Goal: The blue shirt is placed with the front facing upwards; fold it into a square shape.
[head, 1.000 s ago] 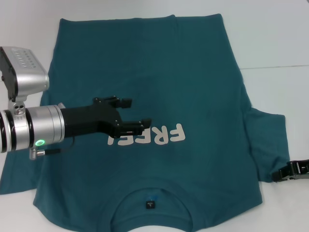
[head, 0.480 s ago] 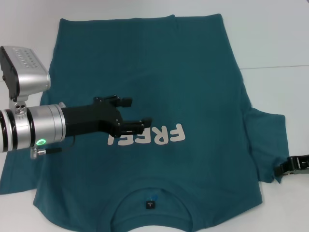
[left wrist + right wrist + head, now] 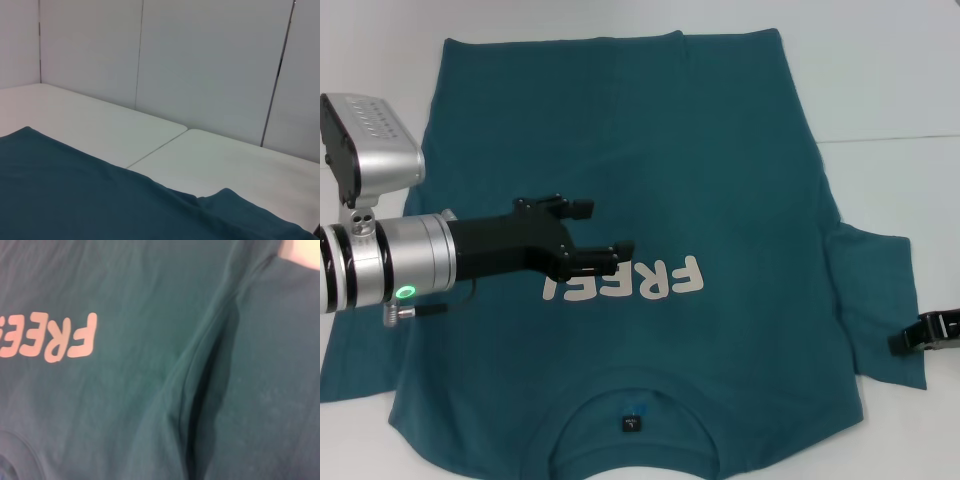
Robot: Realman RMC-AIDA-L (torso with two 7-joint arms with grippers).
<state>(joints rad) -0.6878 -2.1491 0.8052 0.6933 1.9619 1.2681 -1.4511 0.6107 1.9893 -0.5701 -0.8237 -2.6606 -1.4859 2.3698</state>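
Your right pincer [image 3: 932,333] has slid outward toward 4 o'clock since the earlier frames, off the sleeve's corner to its outer edge; whether it is clenched or released you cannot tell. Your left pincer [image 3: 592,232] has not moved: it hangs released, holding nothing, over the chest lettering. The shirt [image 3: 720,180] lies flat, front up, mid-surface [image 3: 900,80], collar at 6 o'clock. The risk: the right sleeve is already rucked along its seam [image 3: 200,355], so a fold started there may trap that crease and skew the square. A shallow grab could also slip off the thin hem.
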